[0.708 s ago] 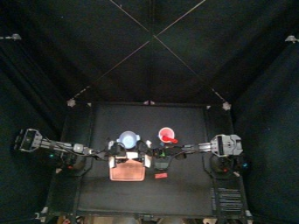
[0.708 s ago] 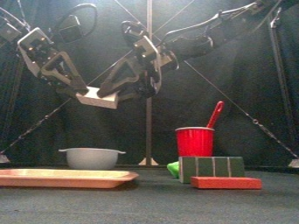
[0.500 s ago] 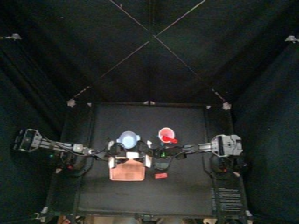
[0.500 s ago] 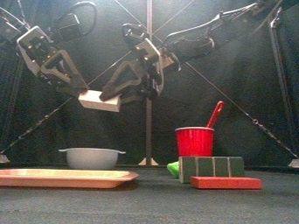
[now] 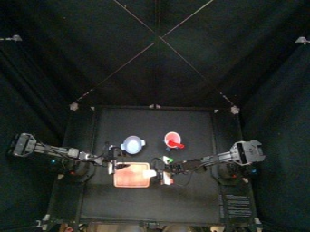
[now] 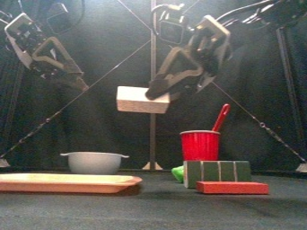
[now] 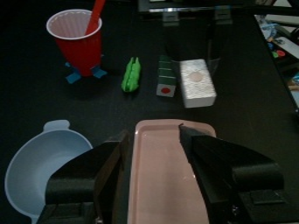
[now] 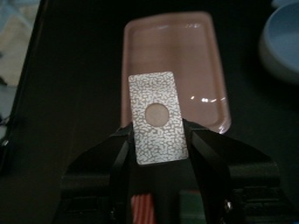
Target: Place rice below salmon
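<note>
The rice (image 6: 142, 100) is a white block hanging high over the table, with my right gripper (image 6: 160, 91) shut on it. In the right wrist view the rice (image 8: 156, 117) sits between the jaws of the right gripper (image 8: 158, 133), above the pink tray (image 8: 176, 52). The salmon (image 6: 232, 188), a flat red block, lies on the table at the front right, before a dark green block (image 6: 217, 171). My left gripper (image 6: 57, 70) hangs at the upper left, away from the rice. In its wrist view the left gripper (image 7: 158, 131) is open, holding nothing, over the tray (image 7: 158, 175).
A grey bowl (image 6: 93, 162) stands behind the tray (image 6: 66, 182) on the left. A red cup (image 6: 200, 145) holding a red stick stands at the middle right, with a small green piece (image 7: 132, 74) near it.
The left gripper has let go of the rice and drawn back to the left. The right gripper has carried the rice to the right, toward the table's middle.
</note>
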Motion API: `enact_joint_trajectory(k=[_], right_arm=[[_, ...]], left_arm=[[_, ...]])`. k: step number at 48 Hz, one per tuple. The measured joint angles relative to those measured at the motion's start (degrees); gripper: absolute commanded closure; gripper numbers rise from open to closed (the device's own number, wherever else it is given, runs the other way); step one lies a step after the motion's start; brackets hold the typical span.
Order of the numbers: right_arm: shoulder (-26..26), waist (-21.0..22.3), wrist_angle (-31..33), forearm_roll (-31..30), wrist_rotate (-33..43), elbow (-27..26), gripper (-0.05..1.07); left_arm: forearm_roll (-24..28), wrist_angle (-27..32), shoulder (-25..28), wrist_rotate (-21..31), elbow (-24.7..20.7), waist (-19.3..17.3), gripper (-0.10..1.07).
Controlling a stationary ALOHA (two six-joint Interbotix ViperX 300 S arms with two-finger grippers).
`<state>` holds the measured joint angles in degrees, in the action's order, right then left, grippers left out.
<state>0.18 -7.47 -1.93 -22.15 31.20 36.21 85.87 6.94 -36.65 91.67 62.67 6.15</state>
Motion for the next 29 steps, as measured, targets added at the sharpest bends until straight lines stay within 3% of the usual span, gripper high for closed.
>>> enact_joint_trajectory(k=[13,29], right_arm=[[-0.9,-7.9,4.1,5.5,-0.1,4.1,0.36],[-1.9,-9.4,15.8,16.4,0.0,2.9,0.36]], left_arm=[[0.0,-0.1,0.0,0.0,0.1,0.4,0.12],[-0.2,-0.1,0.0,0.0,0.1,0.6,0.12]])
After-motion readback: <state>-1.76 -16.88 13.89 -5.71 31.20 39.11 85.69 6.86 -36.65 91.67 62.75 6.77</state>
